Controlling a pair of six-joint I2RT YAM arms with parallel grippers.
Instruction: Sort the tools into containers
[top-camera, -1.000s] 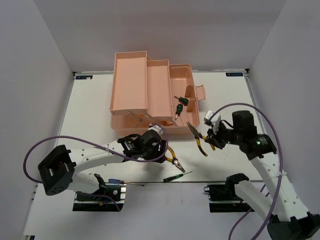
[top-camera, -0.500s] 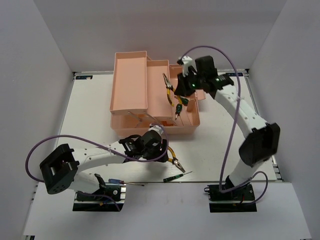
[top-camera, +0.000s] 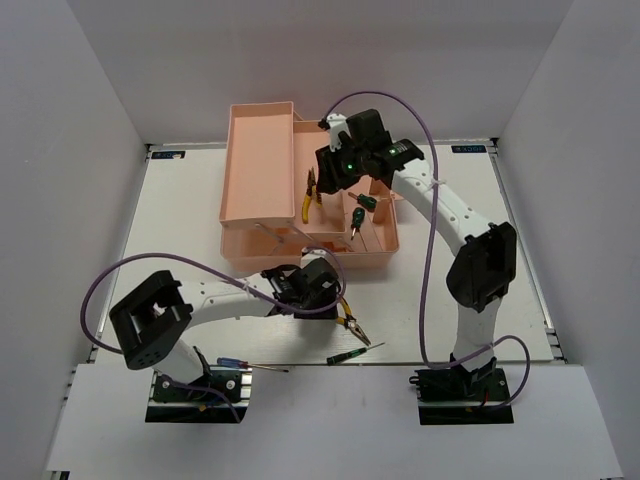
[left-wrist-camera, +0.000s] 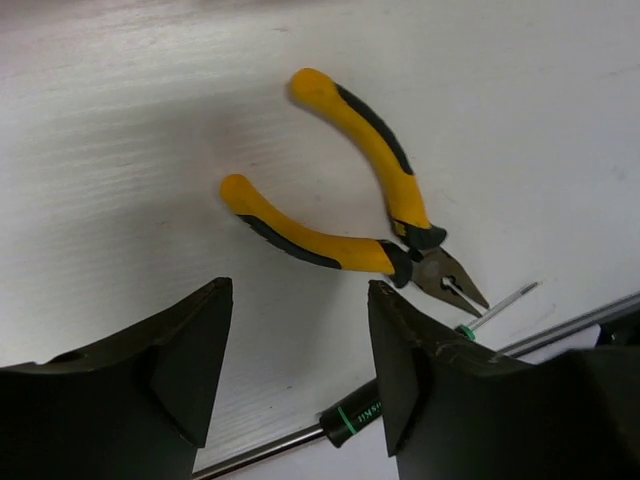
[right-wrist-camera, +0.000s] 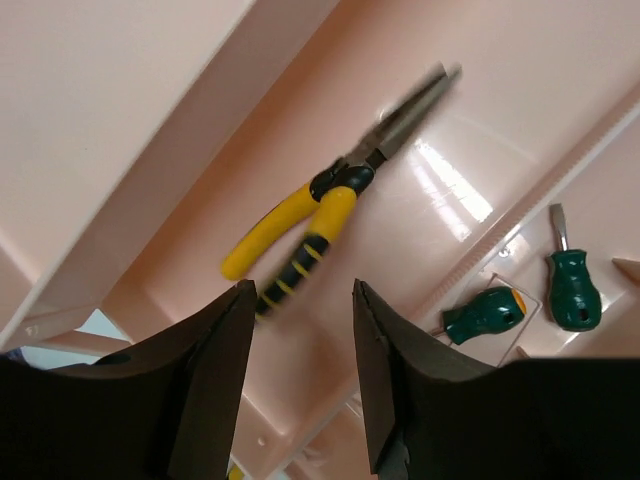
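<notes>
The pink toolbox (top-camera: 258, 150) stands open at the back. My right gripper (top-camera: 328, 170) is open and empty above its middle tray (right-wrist-camera: 400, 120). One yellow-black pliers (top-camera: 308, 194) lies loose in that tray, just beyond the fingers (right-wrist-camera: 300, 222). Two stubby green screwdrivers (top-camera: 362, 201) (top-camera: 356, 219) lie in the right compartment, also in the right wrist view (right-wrist-camera: 485, 315) (right-wrist-camera: 570, 290). My left gripper (top-camera: 328, 287) is open and empty (left-wrist-camera: 298, 300) just short of the second pliers (left-wrist-camera: 300, 238) on the table (top-camera: 351, 320). The slim black-green screwdriver (top-camera: 348, 354) (left-wrist-camera: 352, 420) lies near it. The blue-red screwdriver (top-camera: 240, 366) lies by the left base.
The toolbox's front wall (top-camera: 300, 258) stands right behind my left gripper. White walls close the table on the left, right and back. The arm bases (top-camera: 195, 390) (top-camera: 455, 385) sit at the near edge.
My right arm swung from the table's right side to the toolbox with a pliers and let it go in the middle tray. My left gripper shifted slightly towards the other pliers.
</notes>
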